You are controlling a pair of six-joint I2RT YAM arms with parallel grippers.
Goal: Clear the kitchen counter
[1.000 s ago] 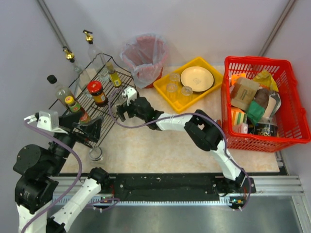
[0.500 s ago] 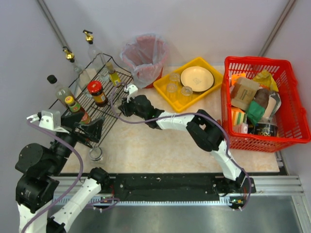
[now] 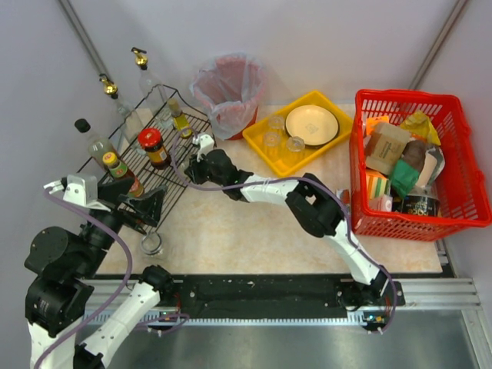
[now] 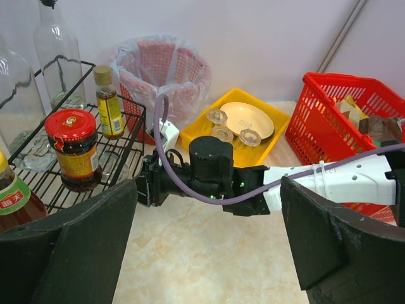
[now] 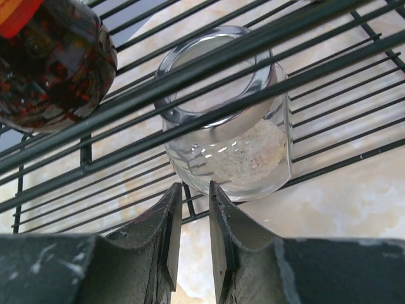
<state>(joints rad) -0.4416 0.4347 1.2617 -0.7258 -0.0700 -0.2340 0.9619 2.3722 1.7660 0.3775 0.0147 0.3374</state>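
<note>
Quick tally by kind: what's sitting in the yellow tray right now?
Plate: 1
Glasses: 3
Total in the yellow tray: 4

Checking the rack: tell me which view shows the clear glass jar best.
Right wrist: the clear glass jar fills the frame, seen through the rack's wires, just beyond the right claw. The left wrist shows it only faintly; top external hides it.
</note>
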